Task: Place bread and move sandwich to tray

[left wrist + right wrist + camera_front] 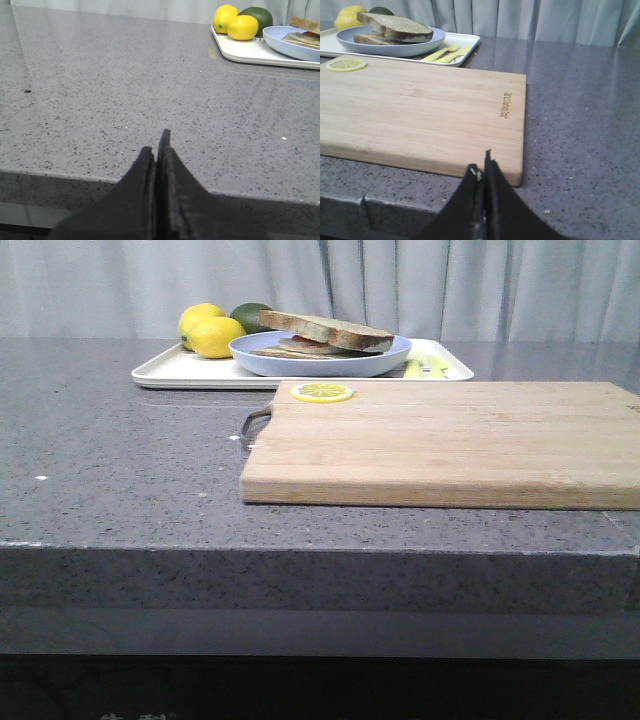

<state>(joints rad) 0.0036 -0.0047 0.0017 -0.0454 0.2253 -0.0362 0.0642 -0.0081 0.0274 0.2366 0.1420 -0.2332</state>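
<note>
- cutting board: right end cut off by front view's edge
- sandwich: filling mostly hidden under top slice
- lime: mostly behind lemons
- yellow cutlery: partly hidden behind board, too small to identify fully

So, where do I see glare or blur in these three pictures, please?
Front view: even, soft light; the cutting board is sharp. Left wrist view: pale glare streaks on the counter; the shut left gripper is blurred. Right wrist view: the right gripper is blurred, the sandwich clear.
</note>
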